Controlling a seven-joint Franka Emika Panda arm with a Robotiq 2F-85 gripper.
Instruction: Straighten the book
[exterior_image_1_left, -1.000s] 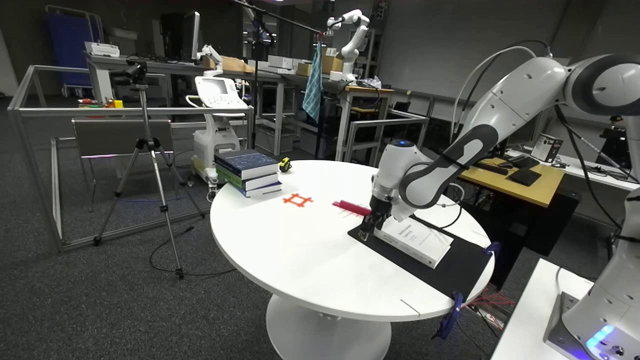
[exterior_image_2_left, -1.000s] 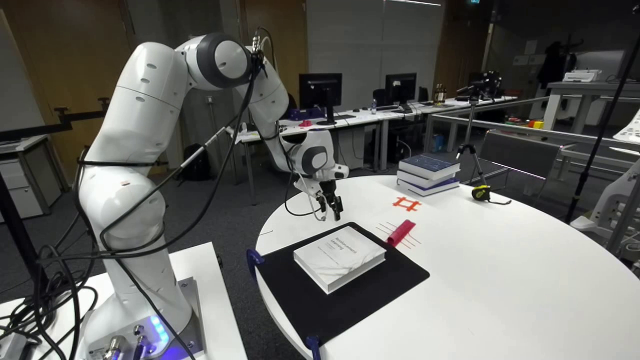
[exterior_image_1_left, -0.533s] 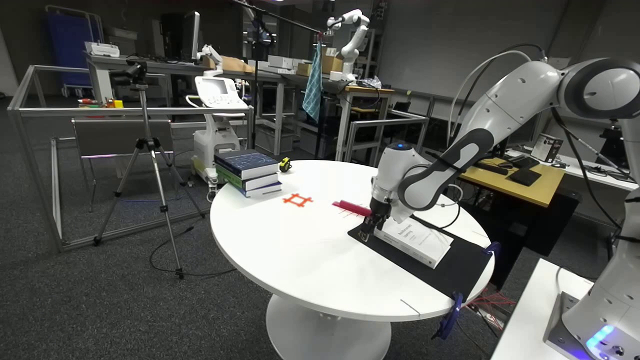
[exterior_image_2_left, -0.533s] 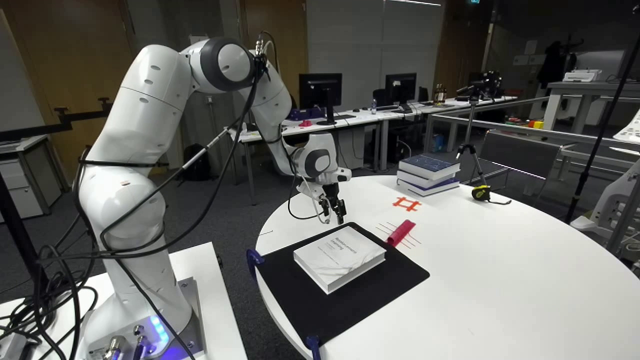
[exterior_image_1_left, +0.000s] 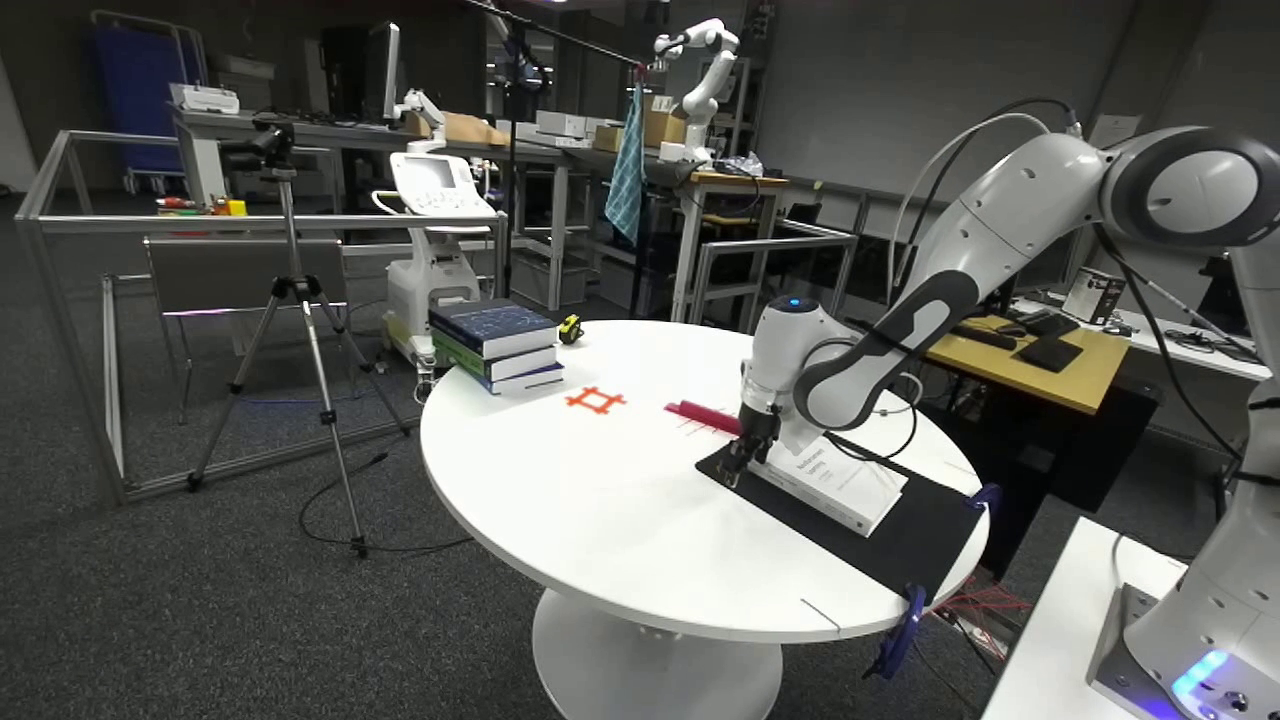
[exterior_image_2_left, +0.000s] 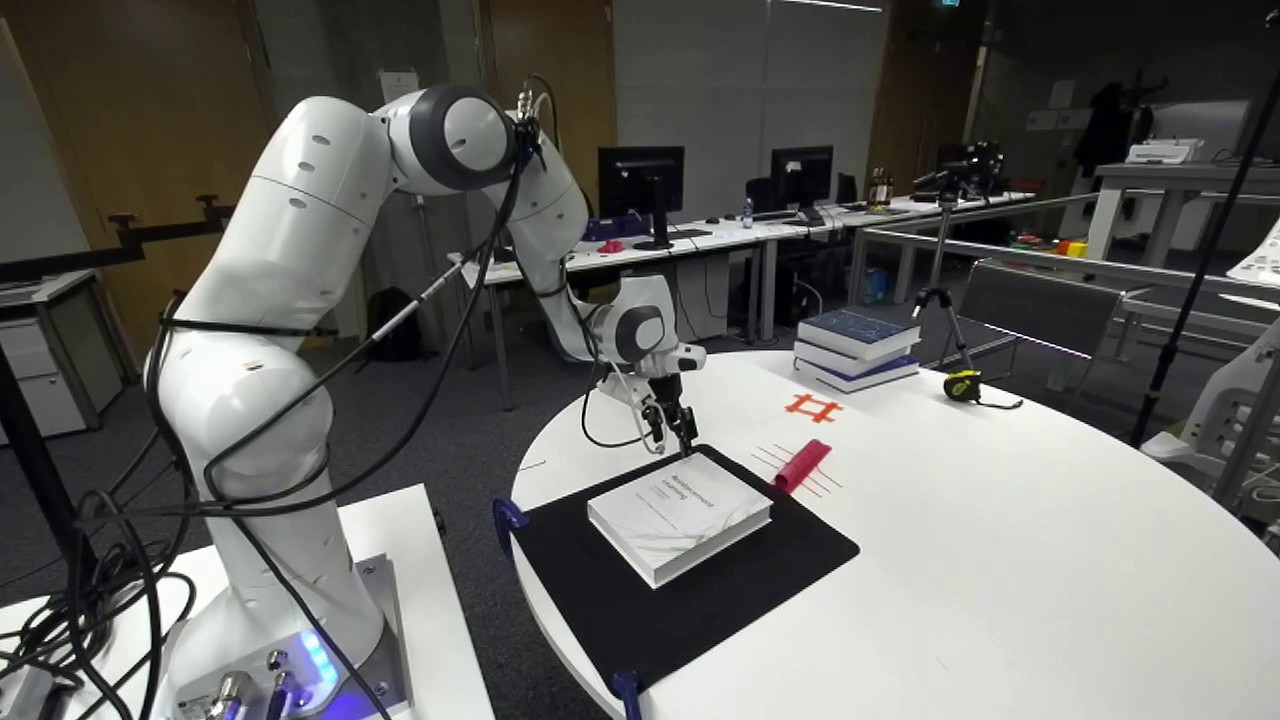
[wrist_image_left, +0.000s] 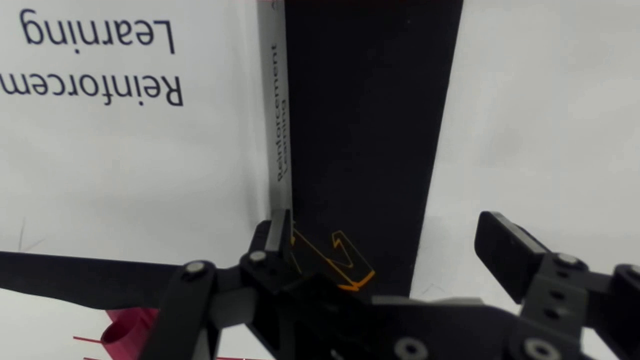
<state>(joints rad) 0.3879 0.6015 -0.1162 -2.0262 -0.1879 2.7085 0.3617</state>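
The book is white with a "Reinforcement Learning" cover and lies flat on the black sheet. Both also show in an exterior view: the book and the sheet. In the wrist view the book is at the left, its spine slightly out of line with the edge of the sheet. My gripper is open and empty, one finger over the spine's near end, the other above the white table. In both exterior views the gripper is low by the book's far corner. Contact cannot be told.
A pink-red tube lies by the sheet's corner. An orange tape square, a stack of dark books and a yellow tape measure are farther back. Blue clamps hold the sheet at the table edge.
My gripper has moved down and slightly towards the book's corner, and the arm has lowered with it. The book and the sheet have not visibly moved.
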